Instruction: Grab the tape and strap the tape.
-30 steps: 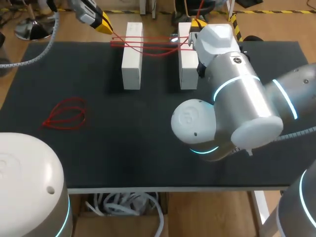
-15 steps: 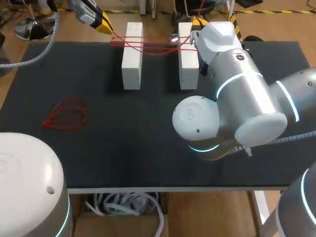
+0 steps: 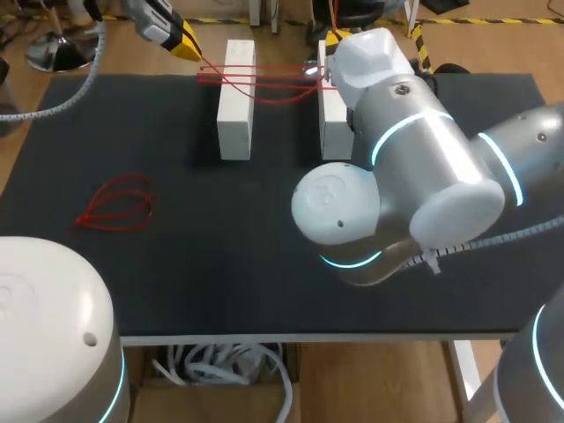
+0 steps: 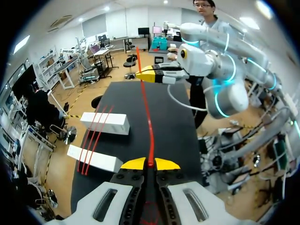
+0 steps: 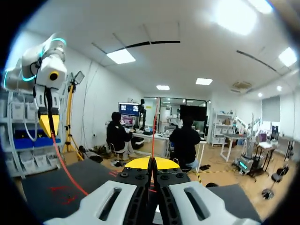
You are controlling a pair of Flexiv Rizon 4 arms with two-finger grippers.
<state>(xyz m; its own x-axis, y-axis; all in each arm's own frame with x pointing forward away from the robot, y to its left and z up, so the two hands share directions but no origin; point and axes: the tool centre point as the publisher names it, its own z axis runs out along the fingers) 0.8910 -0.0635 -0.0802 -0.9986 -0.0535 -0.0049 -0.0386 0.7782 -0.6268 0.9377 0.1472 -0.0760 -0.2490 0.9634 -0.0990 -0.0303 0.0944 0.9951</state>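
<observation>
Your left gripper (image 3: 190,44) and right gripper (image 5: 151,162) each pinched the tape (image 3: 264,84), sagging between them along the table's (image 3: 220,264) far edge.

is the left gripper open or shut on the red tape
Shut on it: the left gripper has its yellow tips together with the red tape pinched between them, sagging in a slack curve towards the right gripper.

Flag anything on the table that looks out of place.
A loose red tape tangle lies crumpled on the black mat, apart from the white blocks. The sagging tape spans those blocks between the left gripper and right gripper. Nothing else stands out.
</observation>
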